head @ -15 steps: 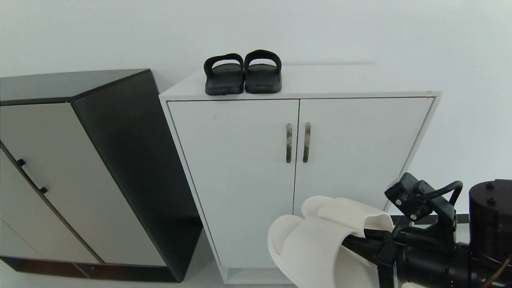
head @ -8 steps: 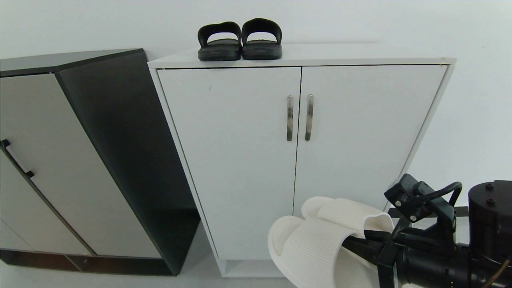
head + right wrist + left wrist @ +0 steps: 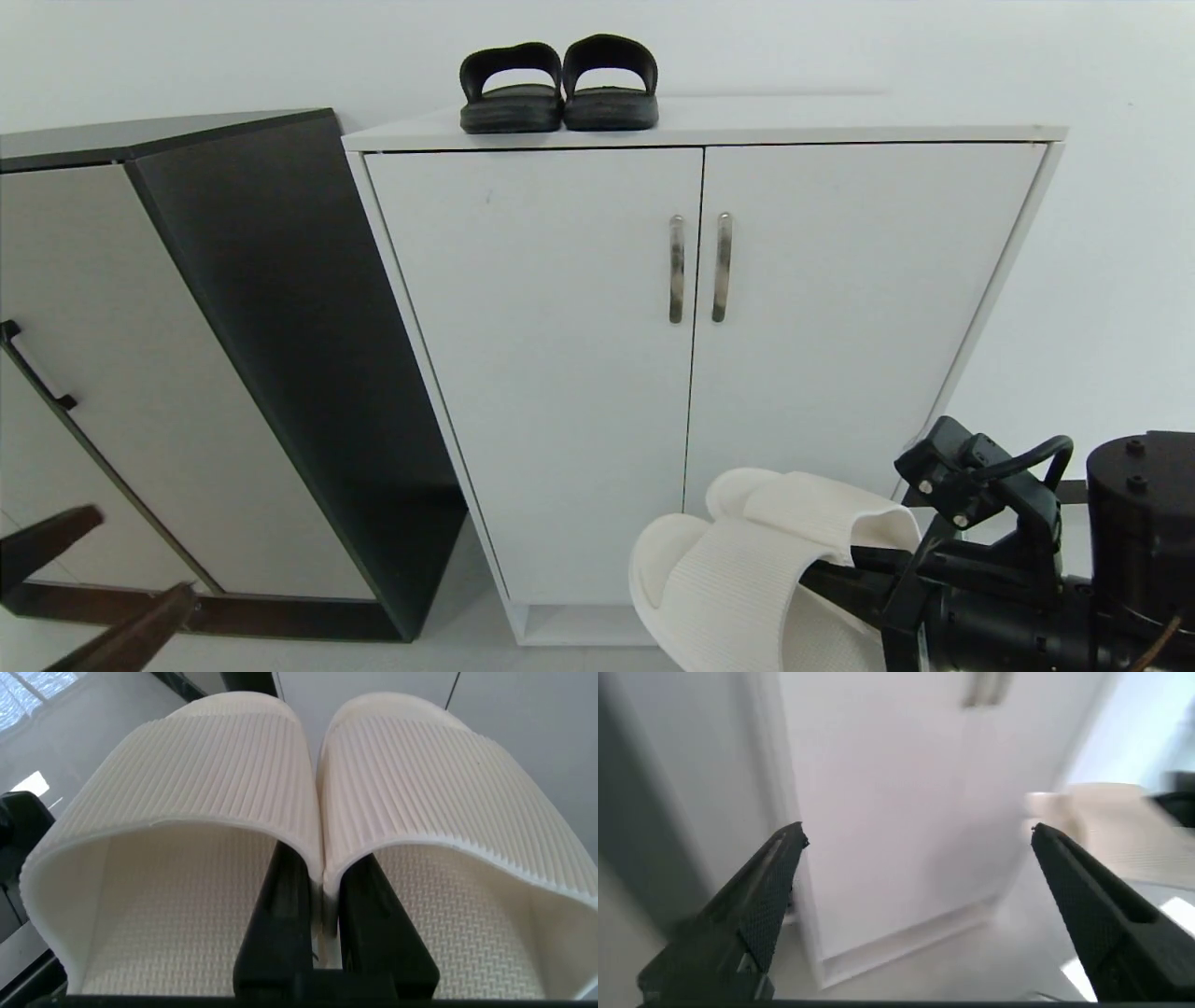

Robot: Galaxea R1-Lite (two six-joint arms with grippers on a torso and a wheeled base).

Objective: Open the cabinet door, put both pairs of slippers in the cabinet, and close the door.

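White ribbed slippers (image 3: 738, 569), side by side, pinched by right fingers (image 3: 278, 924); left fingers (image 3: 761, 915) spread.

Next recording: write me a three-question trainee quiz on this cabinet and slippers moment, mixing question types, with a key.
1. True or false: the cabinet doors are open.
2. Where are the black slippers? A: on the cabinet's top. B: on the floor. C: inside the cabinet.
3. What does the right end effector hold?

Key: 1 false, both are shut. 2 A. 3 the white slippers.
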